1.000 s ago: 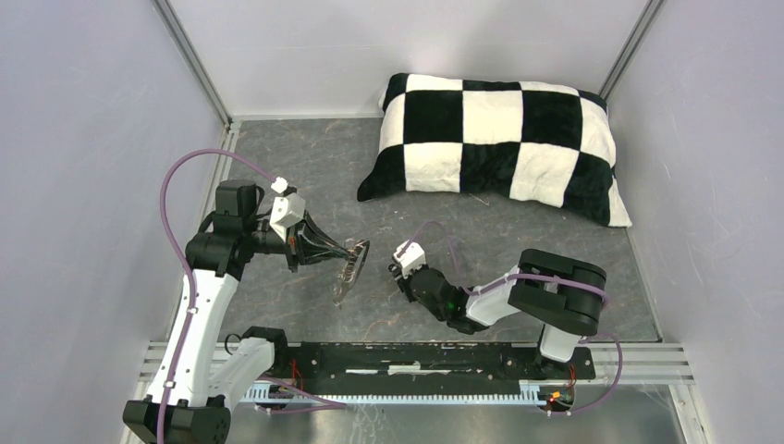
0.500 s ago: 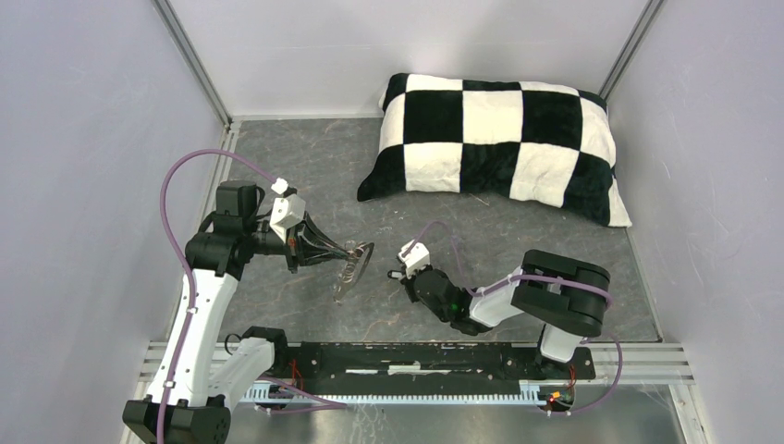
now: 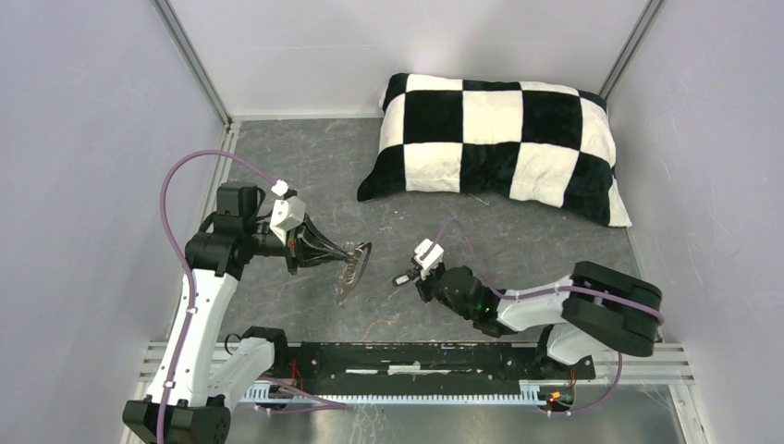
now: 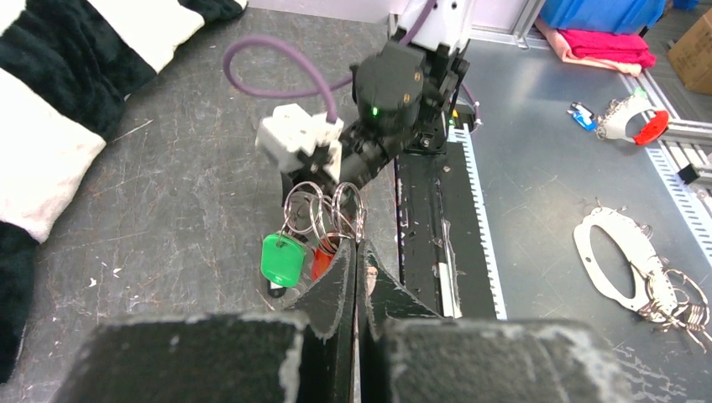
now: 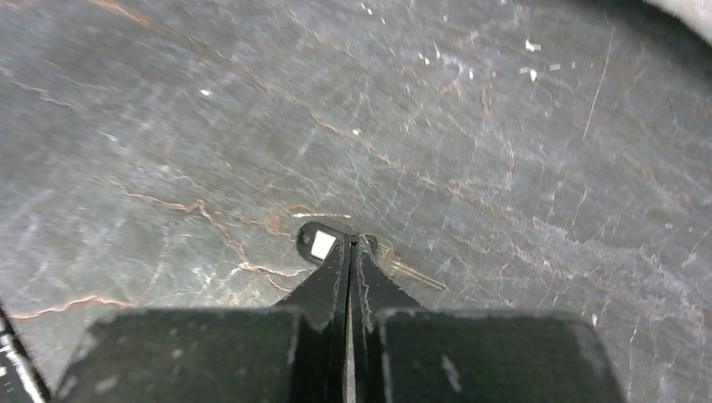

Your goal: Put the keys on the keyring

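The left gripper (image 4: 354,248) is clenched on the keyring (image 3: 346,275), with a green tag (image 4: 281,259) and a red tag (image 4: 321,262) hanging from wire loops (image 4: 323,206) at its fingertips. Near it, the right gripper (image 5: 351,245) is pinched tight on the black-tagged key (image 5: 320,244), which lies on the table (image 3: 305,166). The checked pillow (image 3: 495,139) lies well apart at the far side.

This is looking like a robotics lab, with the work going on inside a purpose-built test cell. Plain pale wall panels (image 3: 83,139) are closing in the sides, aluminium frame posts (image 3: 191,63) are running up the corners, and a left arm (image 3: 199,305) and a right arm (image 3: 545,305) are sitting bolted to a slotted rail (image 3: 416,356), purple cables (image 3: 176,176) looping loose. Beyond it, a bare metal bench (image 4: 546,168) is carrying a blue container (image 4: 588,13), a cardboard box (image 4: 693,54) and a white fob (image 4: 609,260).
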`<state>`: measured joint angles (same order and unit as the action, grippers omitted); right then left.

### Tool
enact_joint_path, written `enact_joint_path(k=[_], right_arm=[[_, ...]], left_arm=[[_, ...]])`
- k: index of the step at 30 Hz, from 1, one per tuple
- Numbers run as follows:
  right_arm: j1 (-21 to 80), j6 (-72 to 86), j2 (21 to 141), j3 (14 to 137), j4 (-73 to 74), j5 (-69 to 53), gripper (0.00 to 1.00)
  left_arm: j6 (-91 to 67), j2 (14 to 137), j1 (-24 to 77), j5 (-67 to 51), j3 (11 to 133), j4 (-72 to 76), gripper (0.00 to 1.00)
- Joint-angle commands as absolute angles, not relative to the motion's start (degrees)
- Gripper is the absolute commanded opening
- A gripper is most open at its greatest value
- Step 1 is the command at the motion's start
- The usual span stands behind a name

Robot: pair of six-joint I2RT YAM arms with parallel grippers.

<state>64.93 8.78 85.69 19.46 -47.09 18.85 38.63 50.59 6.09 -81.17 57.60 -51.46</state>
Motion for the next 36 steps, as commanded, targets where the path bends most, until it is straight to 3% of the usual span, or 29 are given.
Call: enact_joint_path(k=[1,7,11,14,18,26,36], right_arm=[[62.96,6.37,79.97,17.36,-48.89,8.53,0.0],[62.27,4.4,71.91,15.27,-46.72,-4.23,0.0],[61.43,2.05,68.12,15.0,-40.74,-0.86,0.02],[61.01,2.21,69.94,15.25,-39.7,-0.35,0.24],[57.75,0.88,75.63,18.95,-36.58,-5.06,0.4],[46.38,5.67,81.59,25.18,-36.56,-24.06,0.47],[45.48,7.74,91.08,28.24,-38.46,-27.93,0.49]], left_arm=[[44.22,50.12,5.8,-82.38,57.71,-54.04,0.02],[49.37,49.85,5.91,-82.2,56.69,-57.62,0.02],[50.92,49.75,6.01,-81.79,55.92,-58.26,0.02],[50.76,49.53,6.0,-82.67,55.81,-58.28,0.02],[49.99,49.11,5.98,-82.2,55.81,-58.35,0.02],[50.14,49.04,6.01,-82.35,55.68,-58.36,0.02],[49.11,48.61,6.06,-82.44,56.38,-58.36,0.02]])
